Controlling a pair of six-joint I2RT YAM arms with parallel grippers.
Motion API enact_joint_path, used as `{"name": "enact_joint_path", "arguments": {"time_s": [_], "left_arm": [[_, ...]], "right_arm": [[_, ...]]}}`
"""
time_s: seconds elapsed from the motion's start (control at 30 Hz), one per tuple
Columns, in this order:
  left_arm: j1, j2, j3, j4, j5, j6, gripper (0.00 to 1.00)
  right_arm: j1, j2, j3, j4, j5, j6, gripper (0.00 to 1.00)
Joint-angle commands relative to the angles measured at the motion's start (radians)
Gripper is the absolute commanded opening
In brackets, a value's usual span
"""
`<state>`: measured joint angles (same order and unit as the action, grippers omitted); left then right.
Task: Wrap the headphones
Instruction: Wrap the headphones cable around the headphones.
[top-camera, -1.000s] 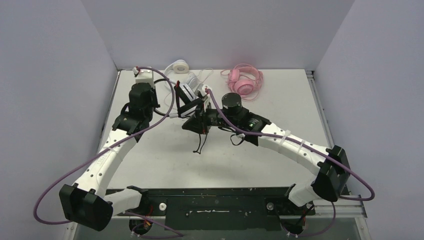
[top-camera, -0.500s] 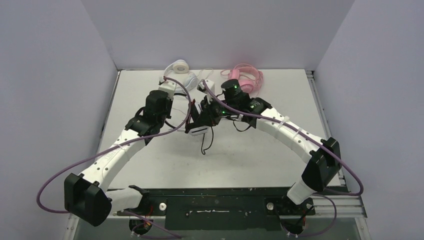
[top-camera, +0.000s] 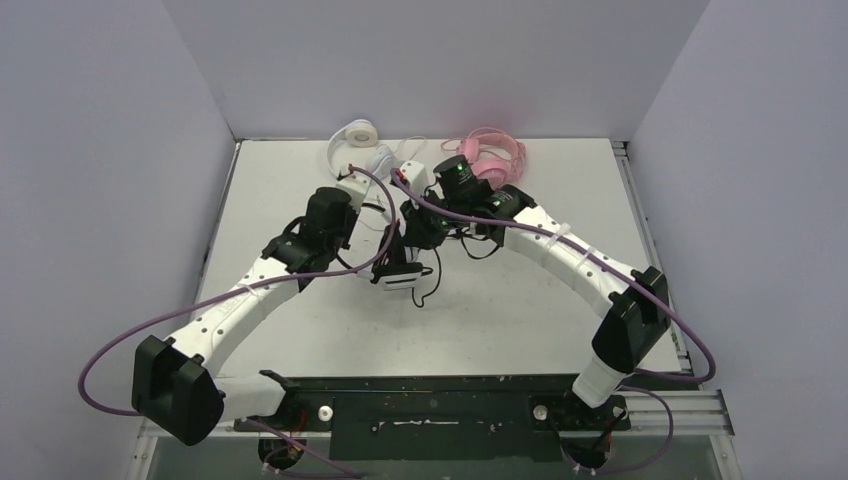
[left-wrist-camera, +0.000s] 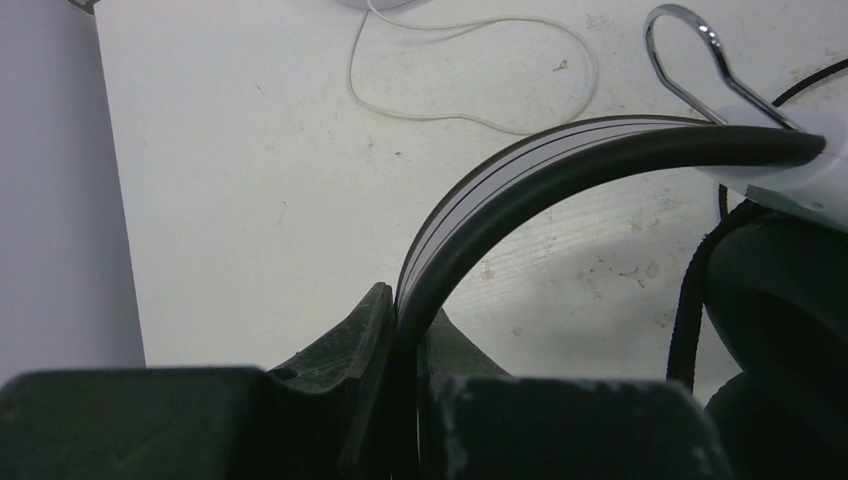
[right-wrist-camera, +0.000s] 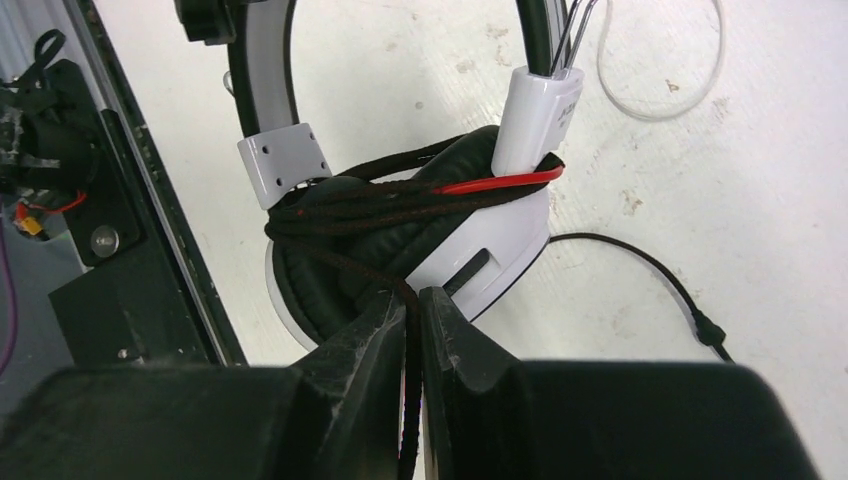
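- Clenching the left gripper (left-wrist-camera: 405, 315) on the headband (left-wrist-camera: 520, 170) of the black-and-white headset (right-wrist-camera: 500, 240)
- Holding that headset over the middle of the table (top-camera: 520, 320); lifted or resting, cannot tell
- Pinching the black cable (right-wrist-camera: 400, 205) with the right gripper (right-wrist-camera: 410, 300), squeezed nearly together just under the ear cup
- Already wound with several turns of that cable around the ear cups, with the plug end trailing loose on the table
- At the far edge, left of centre: the white headset (top-camera: 358, 143), with its thin white cable (left-wrist-camera: 470, 70) looped on the table beside it
- Just right of that, also at the far edge: the pink headset (top-camera: 490, 160), partly hidden behind the right arm, apart from both grippers
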<state>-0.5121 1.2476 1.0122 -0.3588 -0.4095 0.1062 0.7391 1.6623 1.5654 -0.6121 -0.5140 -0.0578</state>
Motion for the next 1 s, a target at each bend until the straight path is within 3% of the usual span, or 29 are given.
{"name": "enact_joint_path", "arguments": {"time_s": [0.0,0.23,0.37,0.73,0.83,0.97], "left_arm": [[-0.015,-0.023,0.023,0.004,0.089,-0.04,0.0],[-0.042,-0.04,0.05,-0.096,0.161,-0.084,0.0],[-0.045,-0.051,0.052,-0.116,0.181,-0.101,0.0],[-0.045,-0.084,0.127,-0.202,0.308,-0.147,0.0],[-0.045,-0.112,0.151,-0.234,0.35,-0.172,0.0],[-0.045,-0.14,0.189,-0.273,0.389,-0.195,0.0]], "right_arm": [[-0.011,-0.072,0.013,0.029,0.13,-0.024,0.09],[-0.016,-0.159,-0.081,0.127,0.261,-0.003,0.15],[-0.017,-0.194,-0.118,0.141,0.254,0.008,0.16],[-0.032,-0.173,-0.203,0.229,0.362,-0.01,0.2],[-0.066,-0.163,-0.242,0.312,0.356,-0.003,0.23],[-0.144,-0.185,-0.339,0.448,0.224,0.018,0.3]]}}
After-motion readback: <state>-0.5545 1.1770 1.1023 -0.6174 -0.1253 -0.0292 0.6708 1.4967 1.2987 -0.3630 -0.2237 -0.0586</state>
